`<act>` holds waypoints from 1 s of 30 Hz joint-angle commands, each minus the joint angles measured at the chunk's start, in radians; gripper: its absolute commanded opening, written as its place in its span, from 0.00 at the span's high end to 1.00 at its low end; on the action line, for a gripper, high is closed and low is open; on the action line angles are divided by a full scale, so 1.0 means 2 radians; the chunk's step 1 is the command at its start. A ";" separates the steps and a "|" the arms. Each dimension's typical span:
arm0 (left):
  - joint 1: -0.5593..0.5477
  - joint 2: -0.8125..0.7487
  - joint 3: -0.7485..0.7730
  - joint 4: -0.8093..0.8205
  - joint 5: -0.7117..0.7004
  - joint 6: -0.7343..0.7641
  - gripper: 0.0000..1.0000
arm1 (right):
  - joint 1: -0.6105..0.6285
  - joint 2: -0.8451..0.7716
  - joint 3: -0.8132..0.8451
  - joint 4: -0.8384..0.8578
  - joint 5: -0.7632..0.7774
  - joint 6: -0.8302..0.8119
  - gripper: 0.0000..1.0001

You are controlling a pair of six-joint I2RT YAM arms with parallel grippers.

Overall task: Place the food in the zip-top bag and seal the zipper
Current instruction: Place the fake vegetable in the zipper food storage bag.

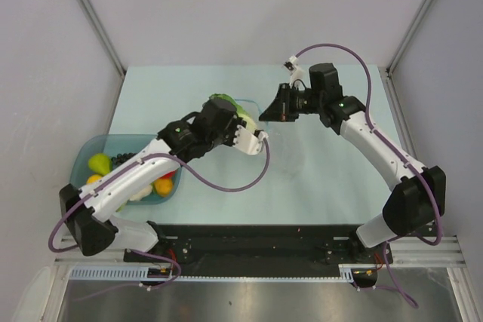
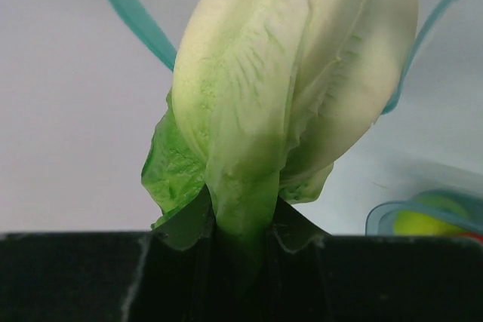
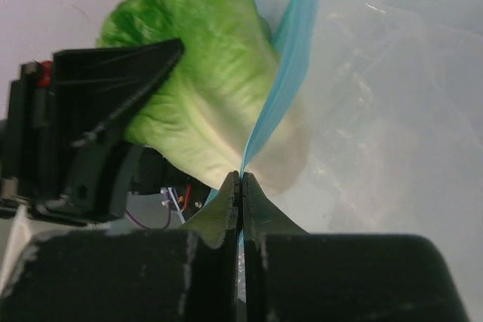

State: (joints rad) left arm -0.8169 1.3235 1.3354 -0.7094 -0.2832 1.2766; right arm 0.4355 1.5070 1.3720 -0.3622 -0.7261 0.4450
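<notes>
My left gripper (image 2: 240,220) is shut on the green leafy part of a pale green-and-white lettuce piece (image 2: 287,88), which shows in the top view (image 1: 223,101) and the right wrist view (image 3: 200,88). The lettuce tip pokes into the open mouth of the clear zip-top bag (image 3: 377,111), ringed by the blue zipper strip (image 2: 136,20). My right gripper (image 3: 241,179) is shut on the zipper strip (image 3: 283,81) and holds the mouth up. In the top view the right gripper (image 1: 273,109) sits just right of the lettuce. The bag's body (image 1: 302,148) is faint on the table.
A teal bowl (image 1: 83,157) at the left holds more toy food: a yellow-green fruit (image 1: 99,162), an orange one (image 1: 163,185) and others, partly hidden under my left arm. The bowl's rim also shows in the left wrist view (image 2: 423,213). Grey walls enclose the table.
</notes>
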 commanded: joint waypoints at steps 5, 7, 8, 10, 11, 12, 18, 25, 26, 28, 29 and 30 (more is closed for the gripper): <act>-0.073 0.036 0.051 -0.020 -0.074 -0.100 1.00 | 0.018 -0.003 0.004 0.036 -0.005 0.024 1.00; -0.074 0.061 0.085 -0.068 -0.042 -0.164 1.00 | 0.019 0.006 0.010 0.036 -0.005 0.021 1.00; -0.072 0.069 0.120 -0.082 -0.033 -0.185 1.00 | 0.019 0.007 0.015 0.035 -0.005 0.015 1.00; -0.071 0.084 0.147 -0.117 0.004 -0.241 1.00 | 0.019 0.010 0.019 0.030 -0.003 0.006 1.00; -0.070 0.085 0.167 -0.125 0.016 -0.258 1.00 | 0.019 0.010 0.020 0.025 -0.002 0.002 1.00; -0.069 0.086 0.173 -0.132 0.034 -0.289 1.00 | 0.019 0.010 0.019 0.023 0.000 -0.004 1.00; -0.045 0.085 0.191 -0.148 0.133 -0.413 0.89 | 0.020 -0.006 0.011 0.025 0.006 -0.015 1.00; 0.009 0.121 0.214 -0.194 0.243 -0.518 0.98 | 0.022 -0.026 0.014 0.023 0.013 -0.061 1.00; 0.019 0.126 0.220 -0.200 0.269 -0.526 1.00 | 0.022 -0.030 0.014 0.022 0.014 -0.071 1.00; 0.046 0.136 0.216 -0.212 0.331 -0.547 1.00 | 0.018 -0.033 0.016 0.022 0.012 -0.081 1.00; 0.053 0.138 0.214 -0.215 0.349 -0.552 1.00 | 0.017 -0.033 0.017 0.022 0.012 -0.088 1.00; 0.058 0.140 0.213 -0.221 0.371 -0.553 0.99 | 0.015 -0.033 0.018 0.022 0.011 -0.091 1.00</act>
State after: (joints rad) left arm -0.7712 1.5860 1.7271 -1.1095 0.2050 0.3000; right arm 0.4717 1.4815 1.3727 -0.3325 -0.7113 0.3386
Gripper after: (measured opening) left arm 0.230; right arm 0.010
